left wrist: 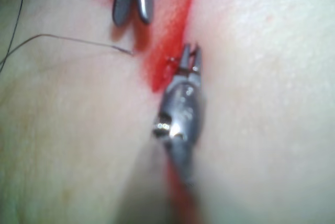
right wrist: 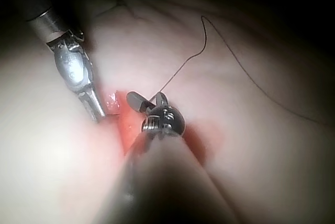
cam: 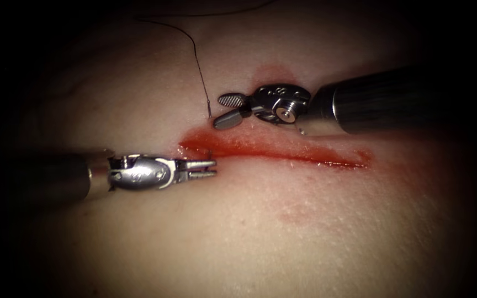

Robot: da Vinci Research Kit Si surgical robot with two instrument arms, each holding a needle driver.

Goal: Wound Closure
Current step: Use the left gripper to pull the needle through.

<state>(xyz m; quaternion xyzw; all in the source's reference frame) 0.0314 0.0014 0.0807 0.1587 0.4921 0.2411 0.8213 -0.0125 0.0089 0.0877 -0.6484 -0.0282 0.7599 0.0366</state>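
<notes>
Needle [cam: 210, 153] tip showed at the cut [cam: 282, 154]; left tool [cam: 212, 168] barely parted, gripping nothing certain; right tool [cam: 223, 110] gaped empty beside the thread [cam: 197, 60]. A firm grip behind the tip looked wise.

Dim centre-lit scene, dark vignetted edges

Surgical practice bench, pale tissue [cam: 260, 232] with a red cut [cam: 282, 153], thread [cam: 197, 66], dark surround

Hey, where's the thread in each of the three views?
Endoscope: thread drops from above to the tissue, just left of the right tool.
Left wrist: thread ends beside the right tool.
Right wrist: thread leads away from the right tool.
Shared landmark: the right tool's open, empty jaws.
</notes>
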